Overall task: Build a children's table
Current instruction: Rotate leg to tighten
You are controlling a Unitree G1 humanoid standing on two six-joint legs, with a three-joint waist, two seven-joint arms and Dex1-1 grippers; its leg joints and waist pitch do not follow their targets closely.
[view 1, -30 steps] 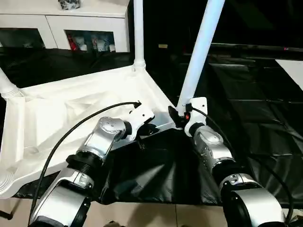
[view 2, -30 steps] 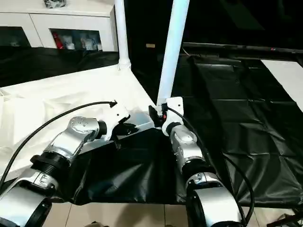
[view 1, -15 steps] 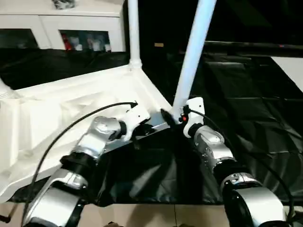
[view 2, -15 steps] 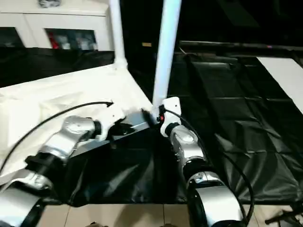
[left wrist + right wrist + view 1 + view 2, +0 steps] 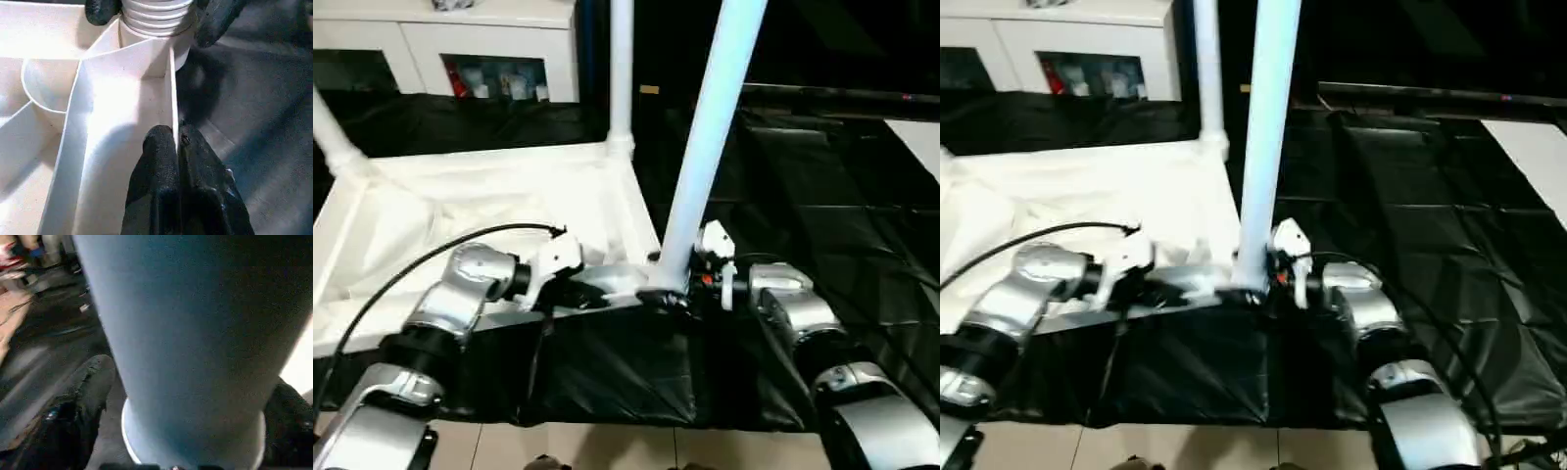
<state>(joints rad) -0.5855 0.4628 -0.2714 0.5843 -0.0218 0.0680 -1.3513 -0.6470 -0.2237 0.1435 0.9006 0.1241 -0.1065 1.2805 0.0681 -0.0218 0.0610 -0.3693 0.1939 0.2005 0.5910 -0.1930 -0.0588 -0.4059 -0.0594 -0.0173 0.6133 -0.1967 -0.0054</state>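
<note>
1. Three long white tubular plastic legs stand upright from the white rectangular plastic table top (image 5: 460,196). It lies ribbed side up on the black-covered surface (image 5: 822,196). One leg rises at the far-left corner (image 5: 333,137), one at the far corner (image 5: 622,78), and the near leg (image 5: 705,147) is right in front of me.

2. My left hand (image 5: 176,137) is pressed together on the thin upright rim wall (image 5: 173,98) of the top, just beside the near corner socket. That wall is narrow and smooth. If the top twists, I judge the pinch could slide off, leaving the top free to skate on the slippery cover.

3. My right hand (image 5: 677,294) sits at the foot of the near leg, by its ribbed collar (image 5: 156,14). I cannot tell whether it is clamped on the leg or only set around it. If it is loose, a leg that is not fully seated could lean or drop out of the socket.

4. The near leg tilts slightly against the far one, so it may be entering the socket crooked. Forcing it down like that could jam the collar or lever the corner up off the surface.

5. A tall leg gives a long lever. Any sideways nudge from my forearm could tip the whole top, and the two standing legs with it.

6. The near corner lies close to the surface's edge, so a hard push towards me could drag the top over it.
</note>
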